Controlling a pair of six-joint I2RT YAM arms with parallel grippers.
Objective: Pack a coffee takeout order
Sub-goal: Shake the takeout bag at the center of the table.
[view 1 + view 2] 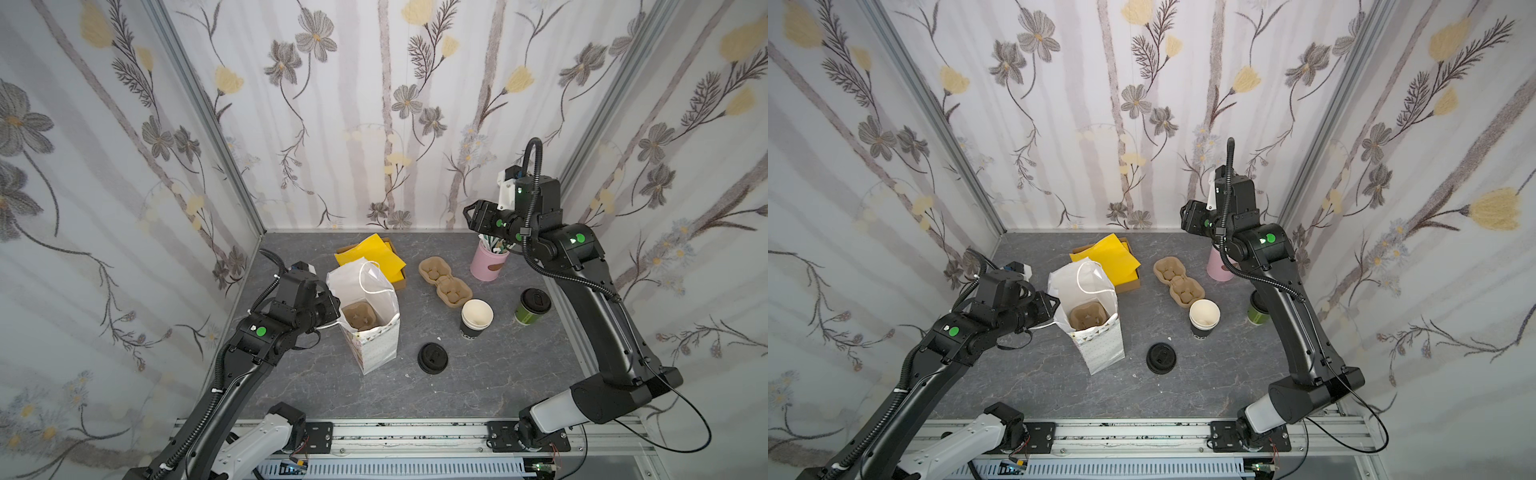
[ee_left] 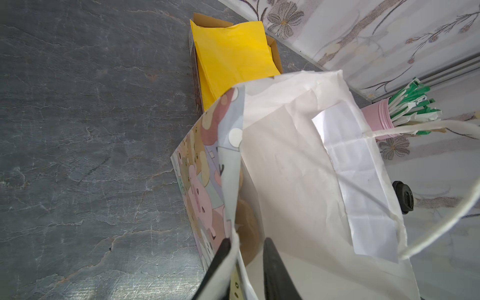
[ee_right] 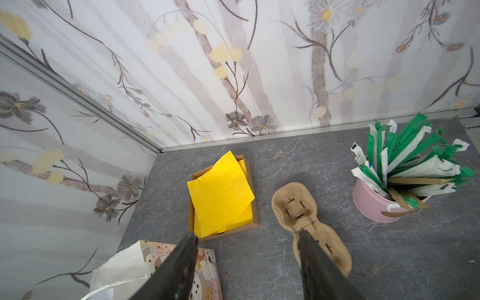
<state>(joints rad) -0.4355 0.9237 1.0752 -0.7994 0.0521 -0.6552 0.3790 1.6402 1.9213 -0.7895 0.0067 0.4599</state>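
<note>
Left gripper (image 2: 246,241), wrist view: its two dark fingers (image 2: 274,270) are parted by a narrow gap. The rim of the white paper bag with a cartoon-printed outside (image 2: 285,168) is passed between them, one finger outside the wall and one inside. The paper is seen against the outer finger only, so no pinch is shown. In both top views these fingertips are hidden by the gripper body and the bag's rim.

Right gripper (image 3: 246,233) is held high over the back right of the grey marbled table (image 1: 478,386), near the pink cylindrical can of paper-wrapped straws (image 1: 488,264). Its jaws are spread wide and nothing is held.

The small green paper cup (image 1: 527,318), capped by its round black plastic lid (image 1: 536,300), is stood upright at the table's right side, well apart from the bag. In a top view it is partly covered by the right arm.

The thin bright yellow paper napkin (image 3: 220,192) is laid atop a stack in a shallow brown cardboard tray (image 1: 400,282) just behind the bag, by which the tray's near end is cut off.

A brown moulded-pulp cup carrier (image 1: 359,318) is seated inside the bag and only partly seen.

Past the bag's far rim in the left wrist view, a black lid edge (image 2: 404,196) is glimpsed. Which lid it belongs to cannot be told.
</note>
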